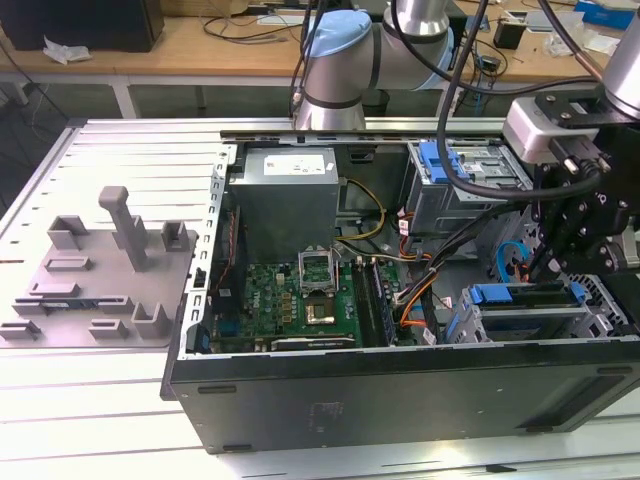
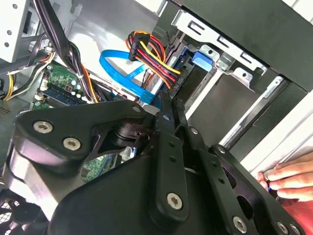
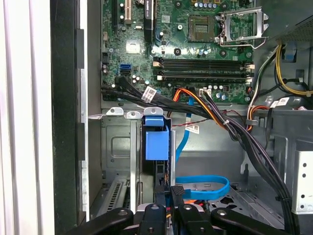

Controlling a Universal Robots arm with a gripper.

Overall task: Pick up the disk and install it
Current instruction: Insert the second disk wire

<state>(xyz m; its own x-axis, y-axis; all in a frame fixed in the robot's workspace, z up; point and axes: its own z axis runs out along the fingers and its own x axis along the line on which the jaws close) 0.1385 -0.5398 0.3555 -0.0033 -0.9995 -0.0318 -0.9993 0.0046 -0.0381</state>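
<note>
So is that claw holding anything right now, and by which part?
Most likely yes, but by which part cannot be told. The gripper is right at the end of the disk, which stands in the drive cage, but the grip itself is hidden.

We see disk [image 1: 530,296] already seated in its bay at front corner of open case, on the exterior view's right. Blue plastic frame runs along its upper edge; silver body sits on edge below it, mostly hidden by cage metal. In first wrist view disk [image 3: 157,142] shows as blue frame end standing upright in slot. In second wrist view, disk [image 2: 201,59] blue tab sits just beside multicoloured power plug.
</note>
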